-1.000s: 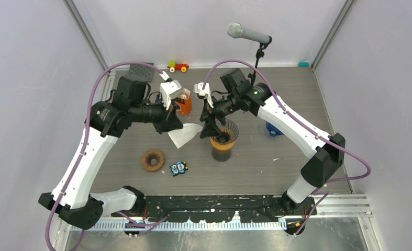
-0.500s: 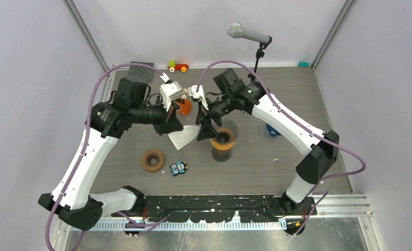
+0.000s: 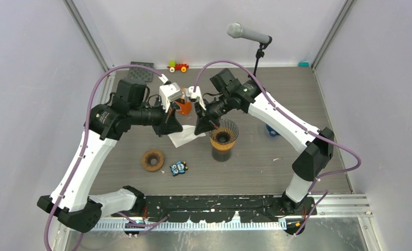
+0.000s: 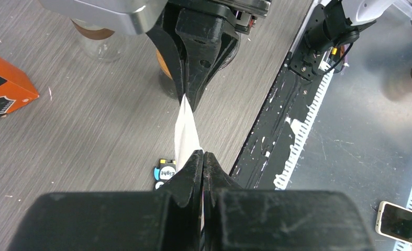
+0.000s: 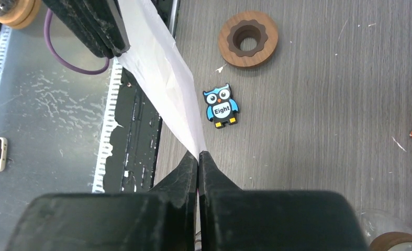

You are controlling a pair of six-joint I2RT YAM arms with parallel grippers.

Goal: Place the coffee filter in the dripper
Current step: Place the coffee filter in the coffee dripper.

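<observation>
Tabletop nearest the arm bases carries a blue owl tile and, just left of it, a brown wooden ring. Beyond them the white coffee filter is held above the wood, spanning the gap between the two arms. The left gripper has its jaws pressed together on the filter's left edge, and in the left wrist view the paper runs from those tips toward the other arm's fingers. The right gripper is clamped on the opposite edge, jaws together on the paper. The dripper stands just right of the filter, which is outside it beside its left rim. Farther back are an orange box, a toy car and a microphone on its stand.
</observation>
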